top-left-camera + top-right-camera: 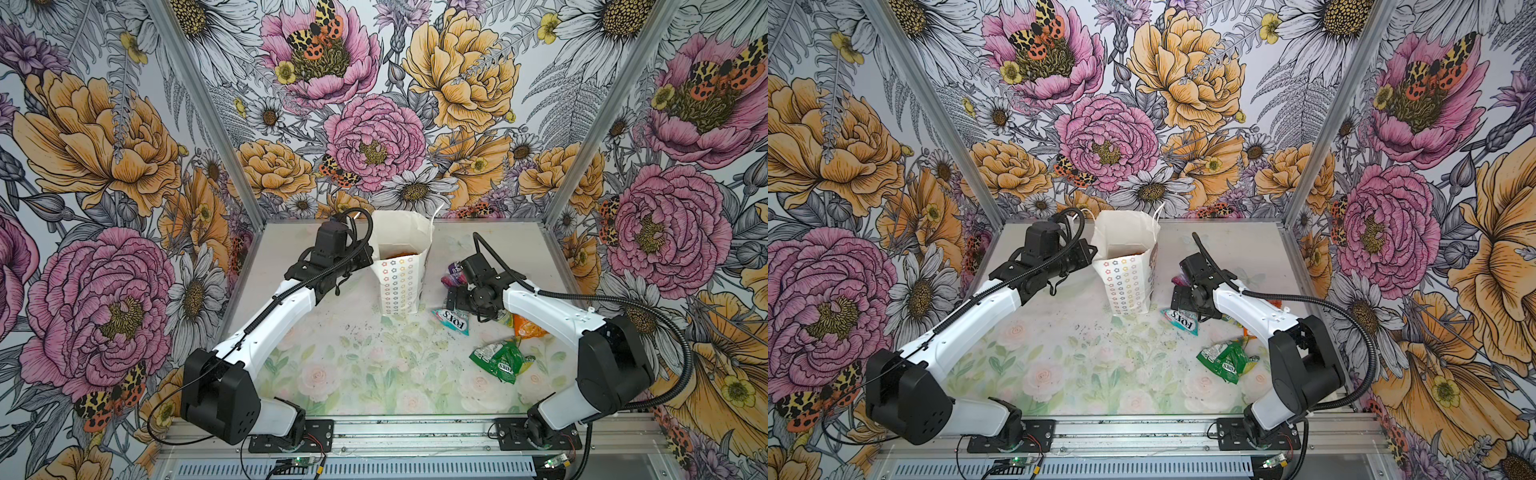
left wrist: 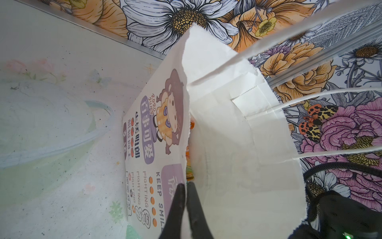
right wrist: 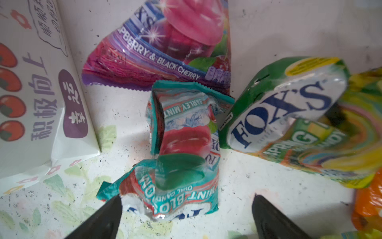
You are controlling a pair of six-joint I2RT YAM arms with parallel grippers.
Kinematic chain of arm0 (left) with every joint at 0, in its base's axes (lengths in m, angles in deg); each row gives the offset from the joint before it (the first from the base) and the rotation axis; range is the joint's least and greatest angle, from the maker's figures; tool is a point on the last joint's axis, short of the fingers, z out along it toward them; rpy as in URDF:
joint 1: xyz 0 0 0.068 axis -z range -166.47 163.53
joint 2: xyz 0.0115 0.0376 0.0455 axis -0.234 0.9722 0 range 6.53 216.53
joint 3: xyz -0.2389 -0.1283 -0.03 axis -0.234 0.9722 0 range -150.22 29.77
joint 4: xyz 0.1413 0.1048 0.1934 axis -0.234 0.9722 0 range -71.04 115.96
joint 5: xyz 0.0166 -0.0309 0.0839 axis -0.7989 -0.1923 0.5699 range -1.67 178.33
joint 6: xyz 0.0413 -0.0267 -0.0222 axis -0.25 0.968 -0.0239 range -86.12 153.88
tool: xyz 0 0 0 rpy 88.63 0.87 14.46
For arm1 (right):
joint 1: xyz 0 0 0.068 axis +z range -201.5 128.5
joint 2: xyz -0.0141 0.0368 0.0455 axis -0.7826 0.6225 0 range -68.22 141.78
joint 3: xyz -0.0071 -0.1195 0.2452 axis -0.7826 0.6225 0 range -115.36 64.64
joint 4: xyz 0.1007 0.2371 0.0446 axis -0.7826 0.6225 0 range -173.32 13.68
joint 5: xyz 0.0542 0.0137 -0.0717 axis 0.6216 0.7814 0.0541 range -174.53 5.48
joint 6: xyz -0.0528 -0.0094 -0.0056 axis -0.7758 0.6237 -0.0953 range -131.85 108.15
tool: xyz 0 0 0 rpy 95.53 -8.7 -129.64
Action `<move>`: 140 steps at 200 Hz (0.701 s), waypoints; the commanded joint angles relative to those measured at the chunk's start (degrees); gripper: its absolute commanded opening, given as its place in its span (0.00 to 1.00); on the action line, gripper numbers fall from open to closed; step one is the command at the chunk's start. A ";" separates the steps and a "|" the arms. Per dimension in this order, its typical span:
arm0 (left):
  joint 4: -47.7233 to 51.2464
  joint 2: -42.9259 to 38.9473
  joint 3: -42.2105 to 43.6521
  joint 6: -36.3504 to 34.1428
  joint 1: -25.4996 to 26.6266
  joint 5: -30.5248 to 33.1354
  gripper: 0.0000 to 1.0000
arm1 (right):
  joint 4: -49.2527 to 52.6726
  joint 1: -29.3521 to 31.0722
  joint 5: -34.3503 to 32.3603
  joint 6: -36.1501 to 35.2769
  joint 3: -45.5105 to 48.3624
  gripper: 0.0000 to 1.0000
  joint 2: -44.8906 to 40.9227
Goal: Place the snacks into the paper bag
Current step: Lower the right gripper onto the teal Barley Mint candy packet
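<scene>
Fingers [image 2: 177,207] of the left gripper [image 2: 186,187] are pressed together, pinching the top edge of the paper bag [image 2: 237,144]. The bag stands up straight near the back of the table [image 1: 353,374], and something orange shows inside it. The right gripper [image 3: 187,196] is spread wide and holds nothing. It hangs low over the teal packet [image 3: 182,155], which lies crumpled on the table with its near end between the two finger tips. A purple packet [image 3: 165,47] lies just past the teal one, touching it. A green packet [image 3: 285,103] leans just beside the teal one, and an orange packet [image 3: 368,207] lies further along. The bag stands near these snacks, just left of the purple one. In both top views another green packet [image 1: 498,361] lies closer to the front, apart from the gripper.
</scene>
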 commanded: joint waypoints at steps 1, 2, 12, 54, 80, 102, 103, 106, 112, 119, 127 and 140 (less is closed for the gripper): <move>-0.80 0.39 -0.22 -0.84 -0.37 0.45 0.00 | -1.75 -0.53 2.69 1.72 -1.68 1.00 1.78; -0.78 0.39 -0.25 -0.84 -0.37 0.49 0.00 | -1.81 -0.56 2.75 1.73 -1.69 1.00 1.87; -0.71 0.39 -0.22 -0.84 -0.37 0.45 0.00 | -2.46 -0.75 3.62 2.15 -1.69 1.00 2.85; -0.71 0.21 -0.11 -0.86 -0.36 0.83 0.00 | -3.87 -0.93 6.27 2.78 -1.89 0.98 5.88; -0.70 0.21 0.01 -0.75 -0.46 0.98 0.00 | -4.41 -0.93 5.78 2.79 -1.87 0.98 6.93; -0.81 0.48 -0.05 -0.76 -0.44 0.95 0.00 | -4.84 -1.02 5.78 2.62 -1.79 0.97 7.90; -0.78 0.48 -0.03 -0.76 -0.45 0.92 0.00 | -4.85 -1.02 5.75 2.62 -1.79 0.97 7.96; -0.77 0.56 -0.08 -0.75 -0.31 0.90 0.00 | -4.91 -1.02 5.72 2.59 -1.79 0.97 8.08; -0.71 0.61 -0.14 -0.79 -0.46 0.86 0.00 | -5.03 -1.02 5.81 2.47 -1.79 0.97 8.43; -0.75 0.65 -0.18 -0.75 -0.43 0.81 0.00 | -5.12 -0.96 5.86 2.46 -1.76 0.97 8.78; -0.76 0.73 -0.16 -0.75 -0.45 0.69 0.00 | -5.30 -1.02 5.96 2.36 -1.66 0.96 9.11; -0.80 0.73 -0.26 -0.76 -0.46 0.63 0.00 | -5.54 -1.02 6.34 2.27 -1.62 0.95 9.67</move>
